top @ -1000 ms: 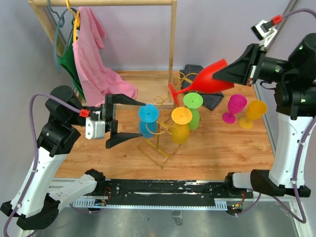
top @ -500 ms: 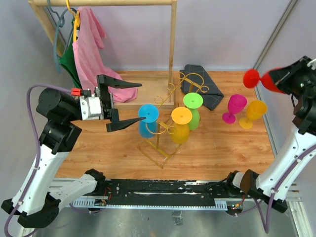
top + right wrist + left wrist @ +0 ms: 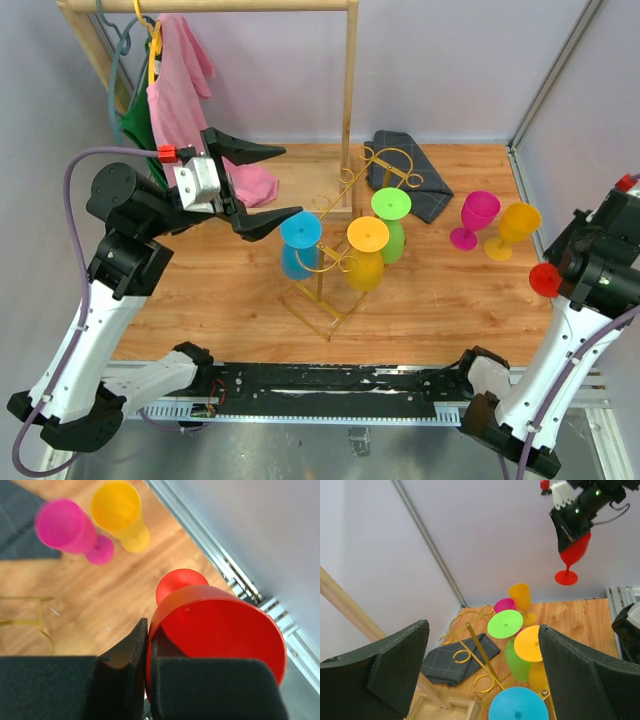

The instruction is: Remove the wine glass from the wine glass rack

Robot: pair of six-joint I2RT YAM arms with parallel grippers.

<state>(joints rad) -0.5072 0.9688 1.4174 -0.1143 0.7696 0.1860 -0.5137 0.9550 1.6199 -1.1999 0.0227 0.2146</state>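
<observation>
The right tool [image 3: 148, 630] pinches the red wine glass [image 3: 215, 630] clear of the wine glass rack [image 3: 320, 285], left tool [image 3: 290, 182] spread, three glasses [image 3: 367, 234] left hanging

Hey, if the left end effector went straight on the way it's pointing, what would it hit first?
Depth is unclear, so I can't say; it might hit or pass above the blue glass hanging on the rack, seen low between the open left end effector's fingers in the wrist view.

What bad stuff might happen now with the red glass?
The right gripper pinches the red glass by just its rim, near the table edge; a slip might drop it off. The open left gripper hovers close to the blue glass on the rack and might knock it.
</observation>
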